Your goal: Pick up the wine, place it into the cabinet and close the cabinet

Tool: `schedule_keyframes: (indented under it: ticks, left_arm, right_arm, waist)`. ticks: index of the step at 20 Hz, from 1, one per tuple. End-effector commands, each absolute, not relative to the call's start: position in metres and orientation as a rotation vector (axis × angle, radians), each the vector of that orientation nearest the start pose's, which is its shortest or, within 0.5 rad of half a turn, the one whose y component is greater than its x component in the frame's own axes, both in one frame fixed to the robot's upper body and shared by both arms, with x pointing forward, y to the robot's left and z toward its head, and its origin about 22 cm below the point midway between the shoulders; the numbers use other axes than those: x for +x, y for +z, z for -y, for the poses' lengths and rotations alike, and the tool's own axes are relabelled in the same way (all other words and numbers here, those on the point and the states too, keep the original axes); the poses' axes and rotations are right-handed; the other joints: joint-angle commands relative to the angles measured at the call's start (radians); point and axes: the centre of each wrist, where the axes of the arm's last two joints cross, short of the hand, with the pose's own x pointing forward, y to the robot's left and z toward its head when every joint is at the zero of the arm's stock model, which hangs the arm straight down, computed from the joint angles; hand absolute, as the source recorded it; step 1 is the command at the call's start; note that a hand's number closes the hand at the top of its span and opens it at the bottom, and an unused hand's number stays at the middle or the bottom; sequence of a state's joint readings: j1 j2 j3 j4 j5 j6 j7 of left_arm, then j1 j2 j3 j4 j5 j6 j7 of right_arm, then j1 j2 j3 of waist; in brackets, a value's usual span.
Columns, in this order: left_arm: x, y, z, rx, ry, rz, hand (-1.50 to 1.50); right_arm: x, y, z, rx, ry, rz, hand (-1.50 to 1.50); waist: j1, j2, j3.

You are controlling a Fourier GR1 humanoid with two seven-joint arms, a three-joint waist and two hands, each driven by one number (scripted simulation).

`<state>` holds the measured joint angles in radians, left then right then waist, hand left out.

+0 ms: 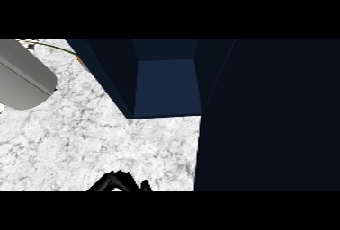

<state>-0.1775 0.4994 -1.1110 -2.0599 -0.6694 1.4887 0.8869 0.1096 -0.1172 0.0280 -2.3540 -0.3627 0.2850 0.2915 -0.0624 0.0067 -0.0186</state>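
Observation:
The dark blue cabinet [166, 85] stands on the white marble counter [86, 139], and the bare blue inside of its open front shows. Its door [272, 121] is a large dark panel swung out over the whole right side of the view. No wine bottle shows anywhere, neither on the counter nor in the visible part of the cabinet. Only the black fingers of my left hand [118, 183] poke up at the lower edge, relaxed and holding nothing. My right hand shows nowhere; the door covers that side.
A thick grey cylinder [23, 76] lies slanted at the upper left over the counter. A thin green stem [56, 46] and a small orange bit [80, 59] sit by the cabinet's left wall.

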Motion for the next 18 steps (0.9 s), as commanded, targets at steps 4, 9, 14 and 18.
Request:
schedule_keyframes:
  ticks: [4,9,14,18]
  left_arm:
    - [0.109,0.098,-0.112,0.095,0.224,1.753,1.50]
    - [0.108,0.097,-0.109,0.079,0.205,1.753,1.50]
    - [0.126,0.098,-0.103,0.087,0.194,1.806,1.50]
    - [0.126,0.107,-0.105,0.054,0.203,1.801,1.50]
  right_arm:
    - [0.156,0.167,0.242,0.404,0.277,1.964,-1.50]
    - [0.148,0.165,0.244,0.408,0.283,1.953,-1.50]
    - [0.142,0.171,0.237,0.399,0.282,1.961,-1.50]
    - [0.147,0.162,0.249,0.397,0.257,1.958,-1.50]
  waist:
    - [0.009,0.004,0.003]
    - [0.002,0.004,0.005]
    - [-0.002,0.005,0.007]
    - [0.002,0.007,0.009]
